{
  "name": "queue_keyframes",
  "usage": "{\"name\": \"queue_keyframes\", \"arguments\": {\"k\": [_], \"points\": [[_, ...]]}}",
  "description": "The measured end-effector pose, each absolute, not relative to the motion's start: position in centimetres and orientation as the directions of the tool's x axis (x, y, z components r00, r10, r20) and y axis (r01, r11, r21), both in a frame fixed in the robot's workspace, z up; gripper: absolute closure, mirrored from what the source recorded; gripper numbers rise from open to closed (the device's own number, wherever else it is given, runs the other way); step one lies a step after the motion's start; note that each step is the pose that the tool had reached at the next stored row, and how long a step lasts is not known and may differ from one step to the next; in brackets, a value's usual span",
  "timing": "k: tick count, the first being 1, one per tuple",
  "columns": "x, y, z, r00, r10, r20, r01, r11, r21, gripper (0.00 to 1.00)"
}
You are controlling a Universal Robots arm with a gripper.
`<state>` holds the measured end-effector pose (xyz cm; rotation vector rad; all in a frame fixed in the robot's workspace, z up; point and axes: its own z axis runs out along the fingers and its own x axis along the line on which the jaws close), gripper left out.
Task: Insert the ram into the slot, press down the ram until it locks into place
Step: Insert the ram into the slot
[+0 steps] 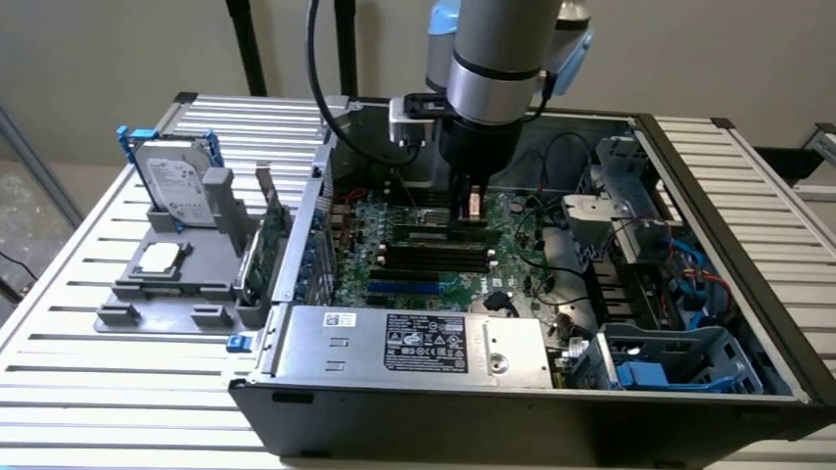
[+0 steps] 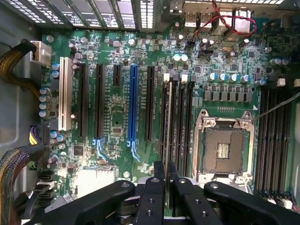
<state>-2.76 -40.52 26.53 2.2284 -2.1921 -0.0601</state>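
In the wrist view my gripper point(image 2: 166, 185) is shut on the ram point(image 2: 166, 126). The ram is seen edge-on as a thin pale line running away from the fingers point(image 2: 153, 187). It stands upright along the outermost of several parallel black slots point(image 2: 180, 119), on the side towards the blue socket. I cannot tell whether its lower edge is touching the slot. In the exterior view the gripper point(image 1: 473, 208) hangs low inside the open computer case, just above the black slots point(image 1: 425, 257) on the green motherboard point(image 1: 392, 284).
An empty metal CPU socket point(image 2: 222, 150) lies beside the slots, with a second bank of black slots point(image 2: 274, 136) beyond it. A blue socket point(image 2: 133, 103) and a white socket point(image 2: 65, 93) lie on the other side. The power supply point(image 1: 411, 343), drive cage point(image 1: 667, 352) and cables point(image 1: 575, 274) crowd the case. A hard drive point(image 1: 176, 181) stands outside.
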Motion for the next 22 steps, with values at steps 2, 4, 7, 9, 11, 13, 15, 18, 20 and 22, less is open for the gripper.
{"name": "queue_keyframes", "arguments": {"k": [2,4,7,9,11,13,15,18,20,22], "points": [[-2.8,-40.5,26.2,0.017,-1.0,-0.017,-0.999,-0.017,0.038,0.86],[-3.0,-40.5,25.8,0.017,-1.0,-0.017,-0.999,-0.018,0.038,0.86],[-3.3,-40.5,25.3,0.018,-1.0,-0.017,-0.999,-0.018,0.038,0.86],[-3.3,-40.5,24.9,0.019,-1.0,-0.017,-0.999,-0.019,0.038,0.86],[-3.3,-40.5,24.5,0.02,-1.0,-0.017,-0.999,-0.02,0.038,0.86],[-3.3,-40.5,24.2,0.021,-1.0,-0.017,-0.999,-0.022,0.038,0.86],[-3.3,-40.5,24.2,0.022,-1.0,-0.017,-0.999,-0.022,0.038,0.86],[-3.3,-40.5,24.2,0.022,-1.0,-0.017,-0.999,-0.022,0.038,0.86],[-3.3,-40.4,24.0,0.022,-1.0,-0.017,-0.999,-0.022,0.038,0.86],[-3.3,-40.4,23.9,0.022,-1.0,-0.017,-0.999,-0.022,0.038,0.86]]}}
